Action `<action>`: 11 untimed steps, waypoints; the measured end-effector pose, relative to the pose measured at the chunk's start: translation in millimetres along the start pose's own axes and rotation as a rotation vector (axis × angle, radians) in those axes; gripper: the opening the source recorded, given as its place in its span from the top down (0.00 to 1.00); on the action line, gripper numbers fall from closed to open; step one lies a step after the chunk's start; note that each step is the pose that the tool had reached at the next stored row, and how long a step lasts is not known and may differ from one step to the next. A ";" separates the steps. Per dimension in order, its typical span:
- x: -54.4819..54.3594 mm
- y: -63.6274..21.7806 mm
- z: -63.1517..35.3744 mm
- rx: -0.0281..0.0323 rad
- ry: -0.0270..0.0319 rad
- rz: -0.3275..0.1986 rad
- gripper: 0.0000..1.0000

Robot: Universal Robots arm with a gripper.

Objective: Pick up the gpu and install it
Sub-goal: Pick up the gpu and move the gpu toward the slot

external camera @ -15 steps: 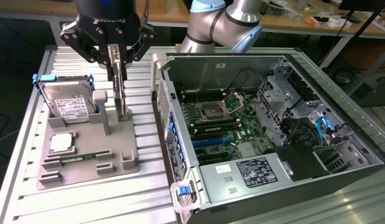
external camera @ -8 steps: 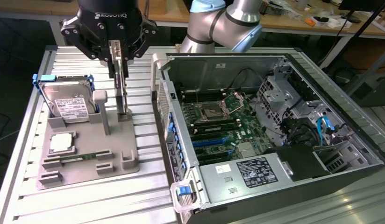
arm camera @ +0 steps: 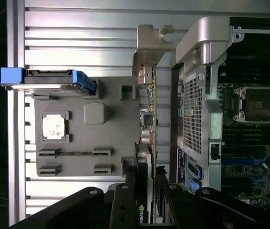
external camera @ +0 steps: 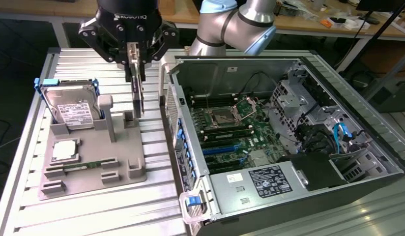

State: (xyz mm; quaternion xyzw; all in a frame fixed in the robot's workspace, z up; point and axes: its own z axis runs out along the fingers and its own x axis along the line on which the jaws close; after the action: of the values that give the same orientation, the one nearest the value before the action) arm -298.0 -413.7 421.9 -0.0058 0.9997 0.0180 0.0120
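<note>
Got the gpu [external camera: 137,101] pinched edge-on in the gripper [external camera: 135,73], jaws drawn in narrow, fingers [external camera: 131,64] pressed on both faces near the card's upper edge. Hanging upright over the grey fixture tray [external camera: 127,174], at the tray side nearest the computer case [external camera: 255,196], just beside the case's outer wall but apart from it. The card's lower end is clear of the tray's holder post. Same grip from the wrist view: gripper [arm camera: 145,198] clamped on the gpu [arm camera: 143,160], with black fingers [arm camera: 124,202] covering the near part of the card. Reads there as a black shroud with a small green logo, a thin green board edge alongside with small components on it, and a silvery metal bracket [arm camera: 150,45] at the far end. Just a thin dark strip from the exterior view. Further out on the tray: hard drive [external camera: 71,110] standing in a blue carrier, square processor [external camera: 65,150] lying flat, slim green memory stick [external camera: 81,167] in its slot. Beyond that, inside the open case, motherboard [external camera: 232,130] with processor socket and blue slots. Arm above the gripper cut off at the frame's top. All sitting on a ribbed aluminium table [external camera: 91,211].
</note>
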 end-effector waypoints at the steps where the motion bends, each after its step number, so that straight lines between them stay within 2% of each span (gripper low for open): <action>1: -2.3 0.0 0.1 0.0002 0.0000 0.000 0.73; 6: -6.9 0.3 -6.2 0.0040 0.0000 0.000 0.73; 11: -20.4 0.1 -6.1 0.0042 0.0039 0.002 0.73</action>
State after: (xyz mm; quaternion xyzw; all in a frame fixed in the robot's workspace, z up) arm -277.7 -413.6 428.4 -0.0050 0.9998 0.0159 0.0100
